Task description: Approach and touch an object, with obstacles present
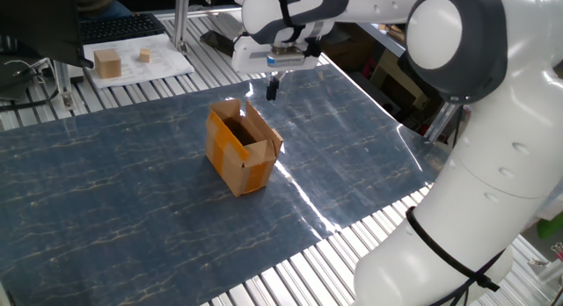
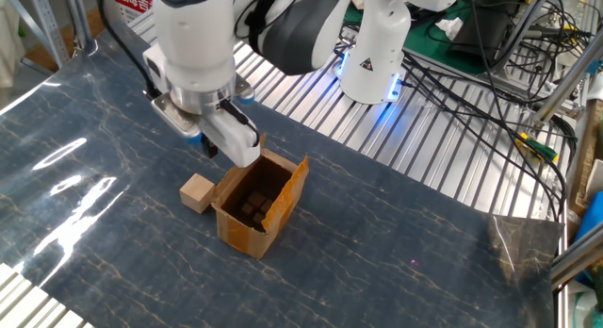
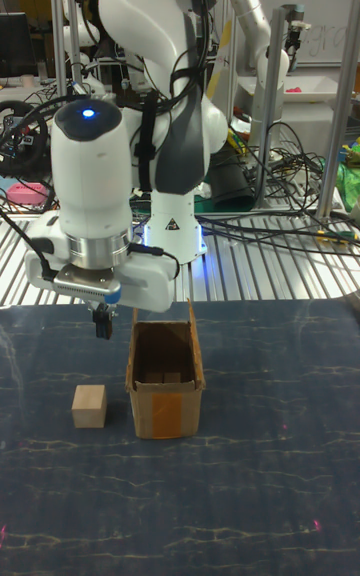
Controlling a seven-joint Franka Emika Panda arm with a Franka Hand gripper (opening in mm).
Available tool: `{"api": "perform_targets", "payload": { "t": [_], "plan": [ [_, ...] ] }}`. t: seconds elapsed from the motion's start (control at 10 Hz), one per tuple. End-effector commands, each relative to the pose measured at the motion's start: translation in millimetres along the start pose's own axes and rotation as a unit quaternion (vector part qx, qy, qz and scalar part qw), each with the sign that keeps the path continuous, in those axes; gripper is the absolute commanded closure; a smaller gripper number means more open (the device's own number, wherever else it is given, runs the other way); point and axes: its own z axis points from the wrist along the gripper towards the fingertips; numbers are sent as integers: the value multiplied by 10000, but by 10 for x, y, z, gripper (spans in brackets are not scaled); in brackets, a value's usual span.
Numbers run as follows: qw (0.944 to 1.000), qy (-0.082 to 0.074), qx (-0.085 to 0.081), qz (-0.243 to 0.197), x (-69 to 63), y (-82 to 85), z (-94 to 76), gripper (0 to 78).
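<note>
The object, a small brown cardboard box (image 1: 241,153) with open top flaps and orange-tan tape, stands upright on the dark blue mat (image 1: 106,192). It also shows in the other fixed view (image 2: 256,204) and the tall view (image 3: 165,382). My gripper (image 1: 273,89) hangs above the mat beside the box, apart from it, with its dark fingers pressed together and nothing held. In the tall view the gripper (image 3: 101,324) hovers left of the box's top edge, above a wooden cube. In the other fixed view the gripper (image 2: 209,150) is just beyond the box's far-right corner.
A light wooden cube (image 2: 197,192) lies on the mat close to the box, seen too in the tall view as the cube (image 3: 89,406). Small dark blocks (image 2: 252,206) sit inside the box. Two more cubes (image 1: 107,63) rest on white paper off the mat. The robot base (image 2: 372,59) stands behind.
</note>
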Motion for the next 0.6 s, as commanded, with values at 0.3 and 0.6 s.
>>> {"api": "perform_targets", "payload": {
  "t": [0.3,0.6],
  "plan": [
    [9996,-41,24,264,-96,-49,94,776],
    [9996,-121,54,262,-169,-78,161,776]
  ]
}}
